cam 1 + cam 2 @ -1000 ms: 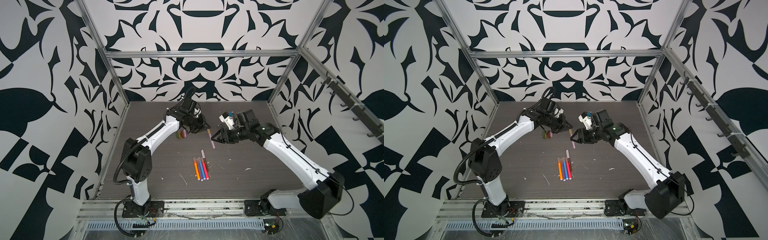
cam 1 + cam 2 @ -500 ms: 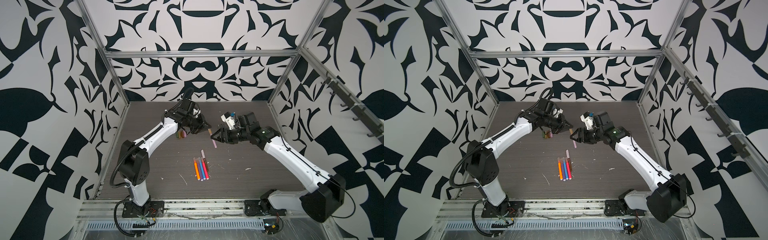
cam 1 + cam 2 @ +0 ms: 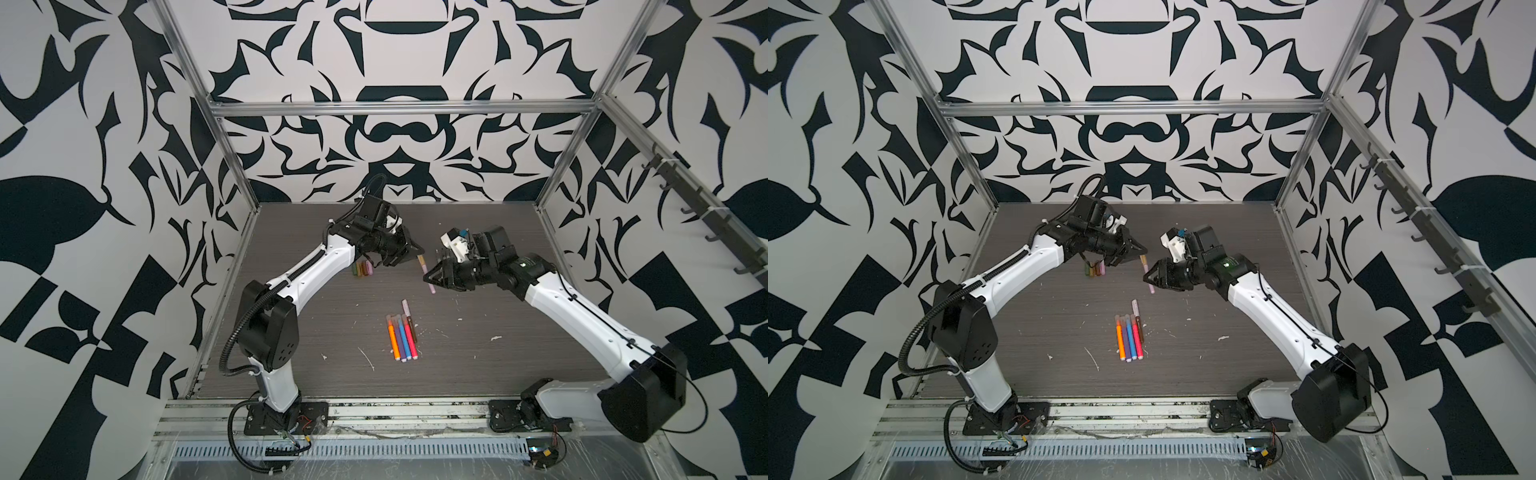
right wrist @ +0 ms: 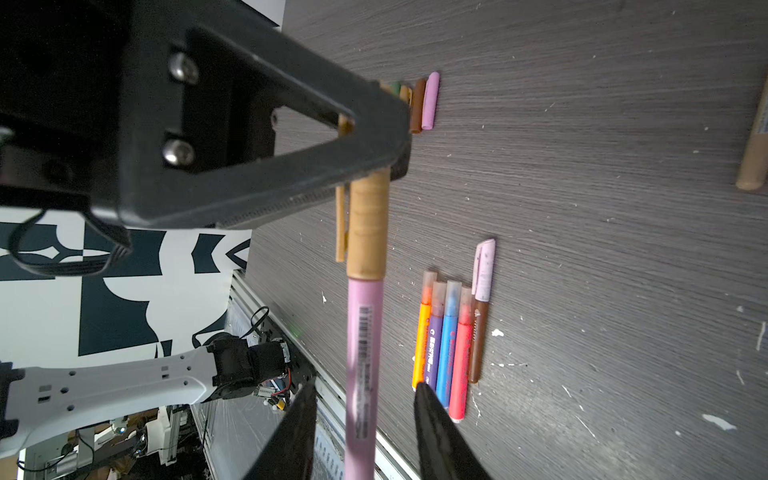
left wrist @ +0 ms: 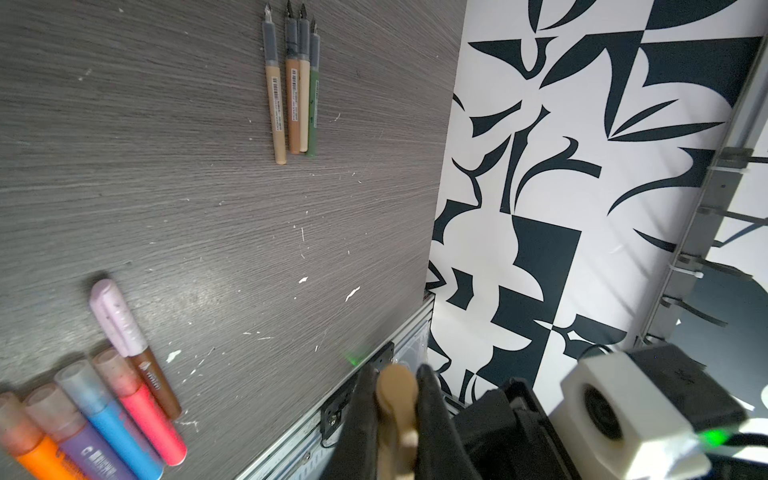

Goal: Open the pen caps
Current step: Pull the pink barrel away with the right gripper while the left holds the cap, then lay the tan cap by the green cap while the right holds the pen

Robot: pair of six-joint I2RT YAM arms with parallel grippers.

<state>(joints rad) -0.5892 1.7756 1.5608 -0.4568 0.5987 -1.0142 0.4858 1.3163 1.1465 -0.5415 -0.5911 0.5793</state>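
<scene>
One pink pen (image 4: 361, 353): left gripper (image 5: 395, 415) clamps its tan cap (image 4: 368, 224), right gripper (image 4: 365, 390) straddles its barrel, jaws apart.

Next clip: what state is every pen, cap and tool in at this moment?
pink pen: held up, tan cap on.
left tool: shut on tan cap.
right tool: open, astride the pink pen.
four thick markers: capped, lying side by side.
brown pen: lilac cap on, lying beside them.
four thin pens: uncapped, nibs bare.
loose caps: off, lying in a row.
</scene>
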